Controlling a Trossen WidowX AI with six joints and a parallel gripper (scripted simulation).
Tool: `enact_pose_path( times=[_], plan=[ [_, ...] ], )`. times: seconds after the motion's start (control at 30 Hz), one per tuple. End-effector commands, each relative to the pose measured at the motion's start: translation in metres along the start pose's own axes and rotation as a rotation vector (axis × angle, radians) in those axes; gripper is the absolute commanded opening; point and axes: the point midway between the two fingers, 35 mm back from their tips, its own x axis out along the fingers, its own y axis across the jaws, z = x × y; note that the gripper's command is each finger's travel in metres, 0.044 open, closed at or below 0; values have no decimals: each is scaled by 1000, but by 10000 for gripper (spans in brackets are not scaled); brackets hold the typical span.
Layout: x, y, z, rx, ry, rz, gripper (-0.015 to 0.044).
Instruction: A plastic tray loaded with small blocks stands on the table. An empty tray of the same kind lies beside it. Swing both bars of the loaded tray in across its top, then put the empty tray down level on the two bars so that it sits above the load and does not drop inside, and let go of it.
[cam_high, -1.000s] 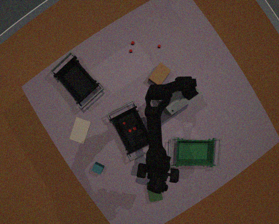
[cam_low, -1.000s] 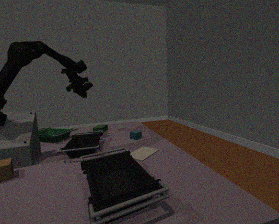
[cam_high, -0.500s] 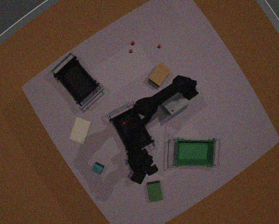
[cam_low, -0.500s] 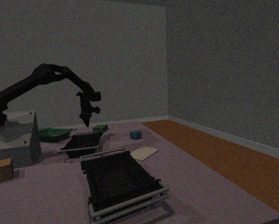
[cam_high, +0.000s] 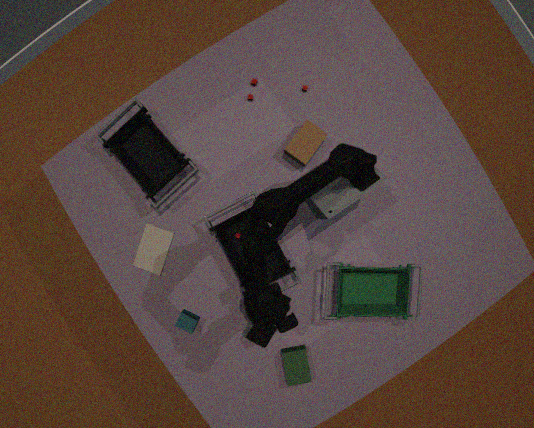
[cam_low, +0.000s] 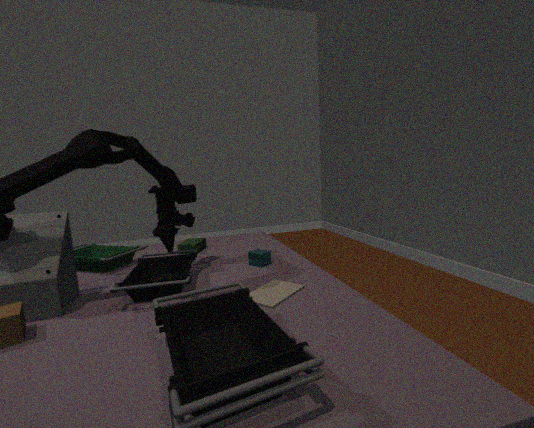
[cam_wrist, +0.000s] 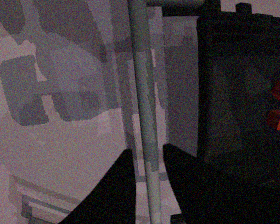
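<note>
The loaded black tray stands mid-table; one red block shows from above, and red blocks show in the wrist view. The arm hides much of it. Its far-left bar is swung out. The bar in the wrist view is also outside the tray, at the end where my gripper is. The gripper points down, slightly open, with this bar showing through the gap, not clamped. The empty black tray lies farther left, bars out.
A green tray stands right of the loaded tray. A green block, teal block, cream plate and orange block lie around. A grey box stands beside the arm. Three small red cubes lie at the back.
</note>
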Motion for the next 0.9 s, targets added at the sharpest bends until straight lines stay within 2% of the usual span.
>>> enact_pose_path(
  times=[0.0,0.17,0.57,0.87],
  plan=[
    [25,-2,-3,-4,7,-9,86],
    [28,-3,-4,-4,7,-10,86],
    [-4,-30,-3,-5,8,-10,86],
    [1,-63,-3,-6,8,-11,86]
  ],
)
